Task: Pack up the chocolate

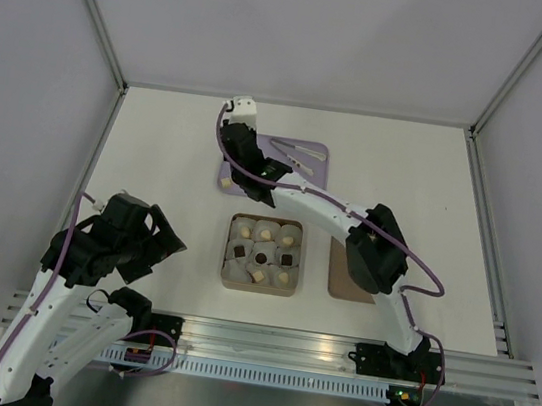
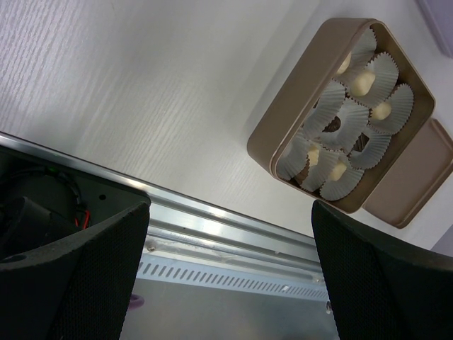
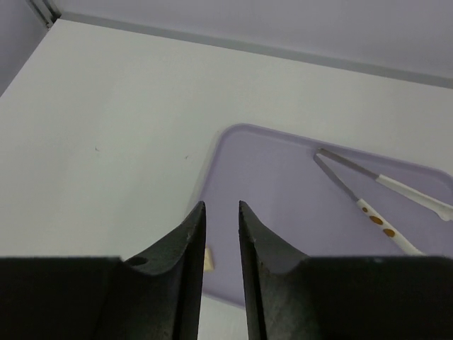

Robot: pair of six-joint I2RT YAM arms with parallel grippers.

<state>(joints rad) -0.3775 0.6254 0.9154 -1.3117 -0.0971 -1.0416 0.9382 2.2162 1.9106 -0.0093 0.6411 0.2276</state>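
**Chocolate (image 1: 260, 259) mostly cupped in the box**

At the left, the left gripper (image 2: 230, 205) is held spread wide, with nothing between its fingers. One pale tan loose piece (image 1: 223, 184) is seen on the near left corner of the purple tray (image 3: 283, 212). Just beside it, the right gripper (image 3: 221, 205) is pressed almost together on nothing. Nearer, pale tan and dark brown pieces are seated in white paper cups (image 2: 382, 71) inside the tan box (image 2: 294, 99). Tongs (image 3: 374, 218) are laid on the tray's far right. The brown lid (image 1: 346, 279), right of the box, is partly covered by the right arm (image 1: 316, 207).
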